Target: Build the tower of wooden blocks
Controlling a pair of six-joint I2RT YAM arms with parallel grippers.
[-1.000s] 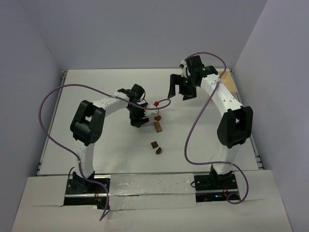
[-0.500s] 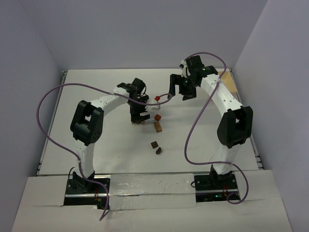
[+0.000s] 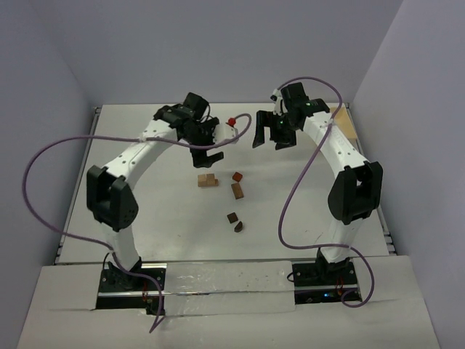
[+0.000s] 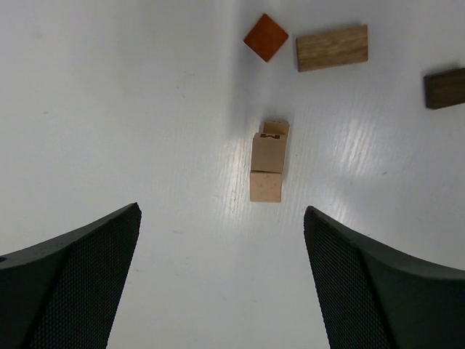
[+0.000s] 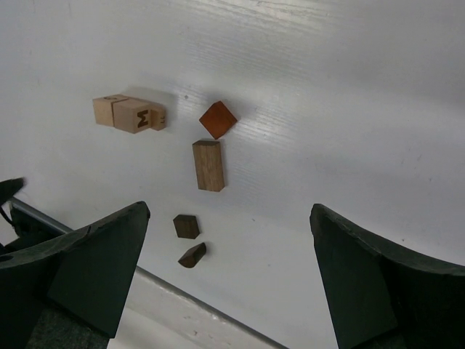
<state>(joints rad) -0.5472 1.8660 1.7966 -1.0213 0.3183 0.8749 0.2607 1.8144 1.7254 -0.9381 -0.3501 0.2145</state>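
Tower start, cluster of pale tan wooden blocks (image 4: 267,161): sits mid-tabletop (image 4: 109,109) below your left gripper (image 4: 221,240), jaws wide and empty, right gripper (image 5: 229,218) likewise; next you likely fetch the mid-brown oblong wooden block (image 4: 331,48), placing it squarely.

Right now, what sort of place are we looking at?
Probably a lab robot cell: white table boxed in by plain walls, left arm and right arm bolted at its edge, loose wooden blocks.

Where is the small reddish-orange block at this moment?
In the top view the reddish-orange block lies right of the light tan blocks and just above the long brown block, touching neither.
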